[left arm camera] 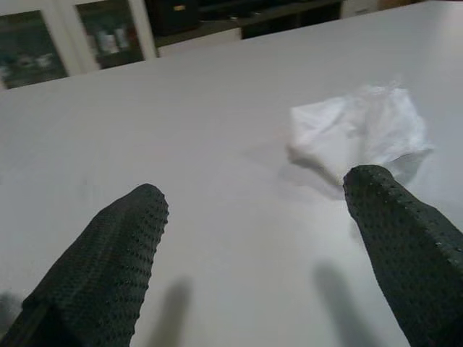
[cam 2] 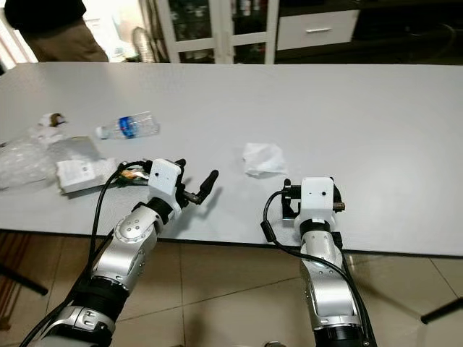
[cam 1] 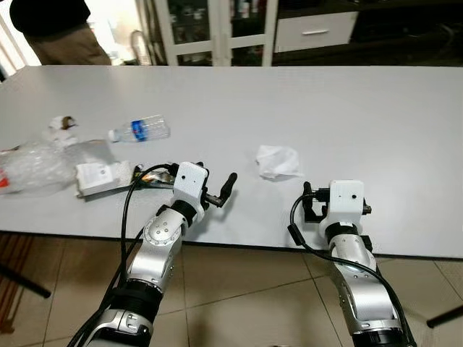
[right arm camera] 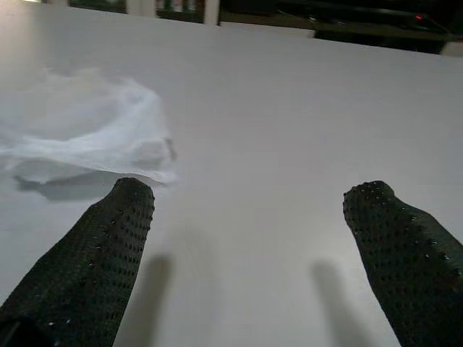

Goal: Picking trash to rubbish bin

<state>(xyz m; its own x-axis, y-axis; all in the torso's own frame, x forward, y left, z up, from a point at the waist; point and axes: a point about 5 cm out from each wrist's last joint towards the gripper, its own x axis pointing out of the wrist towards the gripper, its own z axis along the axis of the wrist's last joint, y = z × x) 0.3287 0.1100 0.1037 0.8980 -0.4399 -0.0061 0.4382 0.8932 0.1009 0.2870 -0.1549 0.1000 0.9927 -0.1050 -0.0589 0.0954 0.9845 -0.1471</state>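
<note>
Both our grippers hover low over the near edge of the white table [cam 1: 376, 123], fingers spread wide and empty. The left gripper [left arm camera: 253, 238] points across the table toward the crumpled white tissue [cam 1: 278, 160], which lies ahead of it and off toward its right finger [left arm camera: 405, 246]. The right gripper [right arm camera: 249, 246] sits near the table edge, and the same tissue lies just beyond its left finger [right arm camera: 94, 253], close but not touching.

We judge the tissue to be the next piece of trash, and either gripper could take it. The risk is that both are aimed at it: if we move them together the fingers may collide over the wad. The tissue is also light and soft, so a finger sliding in low could push it away across the smooth top instead of closing round it, or pinch only a loose corner that slips out on the lift. We see no rubbish bin from here, so we cannot say where the carry would go.

Well out beyond the left gripper's left finger lie more trash: a small plastic bottle [cam 1: 139, 130], a white carton [cam 1: 103, 176], crumpled clear plastic [cam 1: 32, 166] and a small scrap [cam 1: 62, 124]. Nothing stands between either gripper and the tissue. A person [cam 1: 61, 29] stands beyond the table's far corner.
</note>
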